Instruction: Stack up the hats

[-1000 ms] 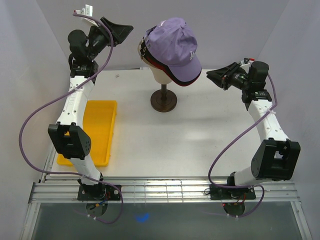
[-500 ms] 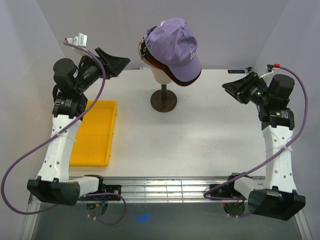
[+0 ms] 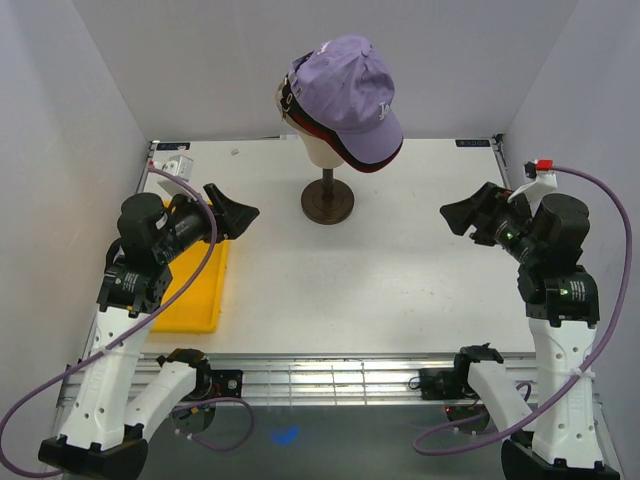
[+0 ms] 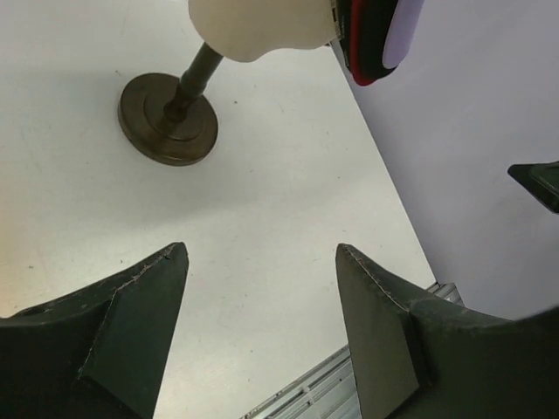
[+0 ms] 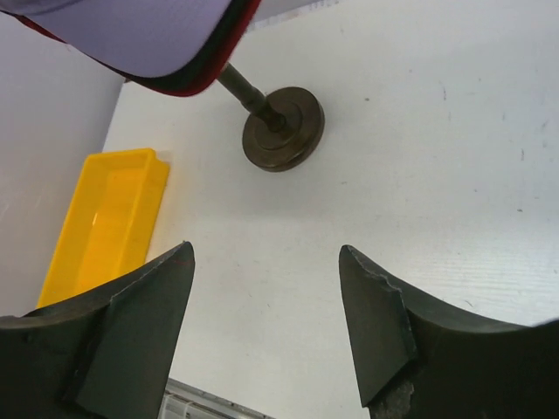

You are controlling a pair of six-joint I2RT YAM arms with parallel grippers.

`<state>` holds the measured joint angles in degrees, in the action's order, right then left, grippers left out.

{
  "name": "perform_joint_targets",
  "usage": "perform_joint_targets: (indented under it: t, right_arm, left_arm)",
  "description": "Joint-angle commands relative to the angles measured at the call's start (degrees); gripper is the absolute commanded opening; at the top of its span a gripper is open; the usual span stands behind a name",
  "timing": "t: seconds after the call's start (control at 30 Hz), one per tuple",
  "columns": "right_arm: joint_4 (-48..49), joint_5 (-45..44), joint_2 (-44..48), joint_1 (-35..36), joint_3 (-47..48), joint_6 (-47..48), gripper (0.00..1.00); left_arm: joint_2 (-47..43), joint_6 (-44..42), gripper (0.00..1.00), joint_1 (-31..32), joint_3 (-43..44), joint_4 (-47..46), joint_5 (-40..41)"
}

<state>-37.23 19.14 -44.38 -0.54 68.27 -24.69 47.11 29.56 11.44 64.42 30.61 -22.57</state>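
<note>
We see hats (image 3: 345, 100) stacked top centre: soft, light, so we'd pinch the stiff brim. Left gripper (image 3: 235, 212) and right gripper (image 3: 458, 215) both apart, empty.

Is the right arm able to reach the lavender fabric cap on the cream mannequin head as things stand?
Probably yes. The right arm has open, empty jaws, and nothing stands between them and the lavender fabric cap.
</note>
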Motion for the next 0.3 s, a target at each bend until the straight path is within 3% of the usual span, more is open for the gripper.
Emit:
perform_joint_targets:
  t: [0.0, 0.27]
  right_arm:
    - [-1.7, -3.8, 0.3, 0.4, -1.5, 4.2, 0.74]
    - [-1.4, -4.8, 1.1, 0.4, -1.7, 5.3, 0.78]
  left_arm:
    - [-1.4, -0.9, 0.79, 0.2, -2.0, 2.3, 0.9]
    - [-1.3, -0.8, 0.79, 0.2, -1.3, 2.1, -0.8]
